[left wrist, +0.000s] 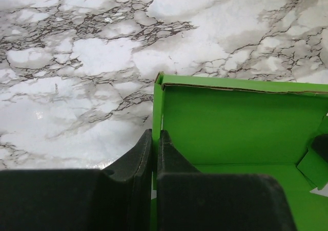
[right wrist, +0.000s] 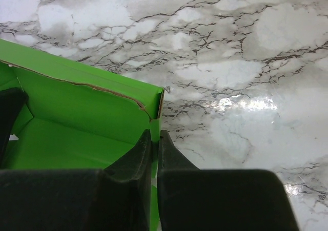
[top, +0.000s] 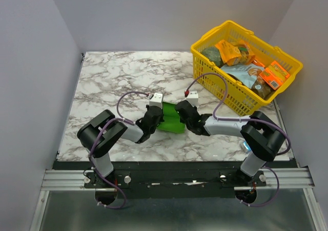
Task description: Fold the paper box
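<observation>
The paper box [top: 172,118] is bright green card, partly formed, open at the top, and sits on the marble table between my two grippers. My left gripper [top: 154,119] is shut on the box's left side wall [left wrist: 157,108]; one finger is inside the box and one outside. My right gripper [top: 186,116] is shut on the box's right side wall [right wrist: 156,123] in the same way. The box's far wall [left wrist: 241,118] stands upright, and its top edge [right wrist: 92,87] looks torn and uneven. The box floor is partly hidden by my fingers.
A yellow plastic basket [top: 287,62] full of snack packs stands at the back right of the table. The marble table top [top: 118,77] lies behind and left of the box. Grey walls stand on the left, back and right.
</observation>
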